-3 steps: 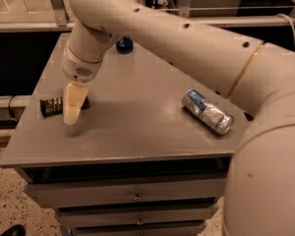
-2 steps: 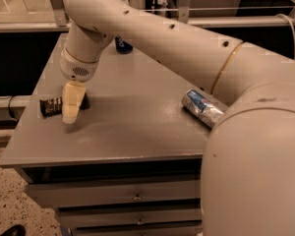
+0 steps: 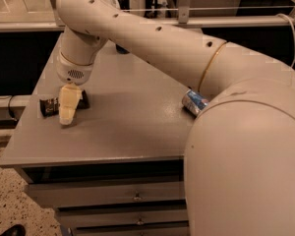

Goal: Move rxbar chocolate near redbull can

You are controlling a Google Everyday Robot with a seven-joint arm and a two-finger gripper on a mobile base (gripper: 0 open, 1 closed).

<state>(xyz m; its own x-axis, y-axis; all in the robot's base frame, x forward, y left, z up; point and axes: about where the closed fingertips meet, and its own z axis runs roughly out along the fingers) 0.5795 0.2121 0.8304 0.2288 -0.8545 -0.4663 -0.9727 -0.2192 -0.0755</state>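
The rxbar chocolate [image 3: 48, 106] is a flat dark bar lying near the left edge of the grey table [image 3: 128, 127]. My gripper [image 3: 69, 108] points down right over the bar's middle, its tip at the table surface. The bar's ends show on both sides of it. The redbull can [image 3: 193, 102] lies on its side at the right of the table, silver and blue. My arm's big elbow hides most of it.
A dark blue object [image 3: 122, 48] sits at the table's back, partly behind my arm. The table has drawers [image 3: 113, 195] below its front edge. A rail and a dark gap run behind the table. My arm covers the right side of the view.
My arm's elbow has swung closer to the camera and now hides most of the can. The gripper stays at the bar, which has not moved.
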